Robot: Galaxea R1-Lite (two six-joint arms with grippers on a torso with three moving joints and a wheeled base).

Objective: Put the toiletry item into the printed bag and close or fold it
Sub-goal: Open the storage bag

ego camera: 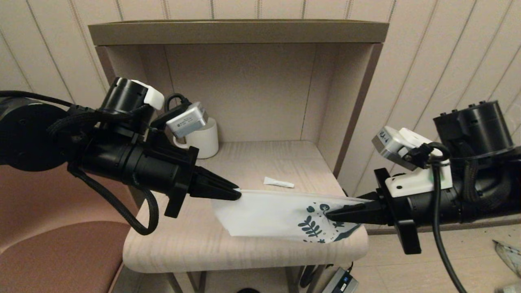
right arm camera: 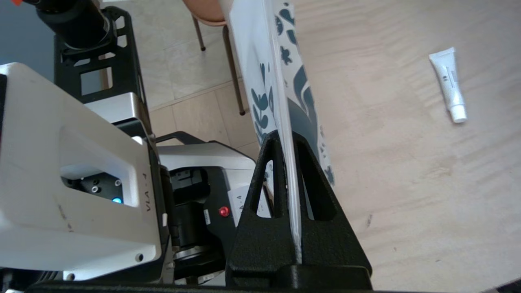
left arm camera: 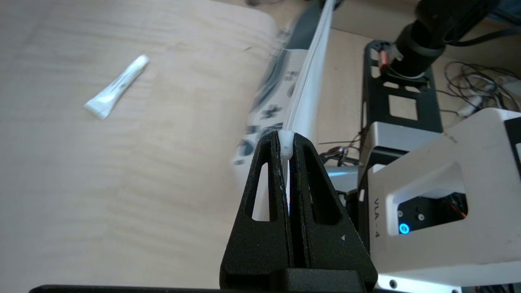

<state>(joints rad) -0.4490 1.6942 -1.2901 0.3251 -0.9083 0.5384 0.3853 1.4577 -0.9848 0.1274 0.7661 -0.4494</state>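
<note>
While both arms hold the bag taut, read left to right:
Left gripper (ego camera: 238,194): clenched on the plain top corner of the printed bag (ego camera: 264,213).
Printed bag: white, crinkly, teal leaf prints at its right end; stretched above the near table (ego camera: 171,248) edge, probably to present its mouth.
Toiletry item (ego camera: 278,182): small white tube, on the table just beyond the bag, not yet inside.
Right gripper (ego camera: 329,216): clamped on the printed end.

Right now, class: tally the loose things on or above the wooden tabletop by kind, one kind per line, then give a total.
Squeeze tubes: 1, the toiletry item
Bags: 1, the printed bag, pinched by the left hand and the right hand
Mugs: 1, the white mug
Total: 3
</note>
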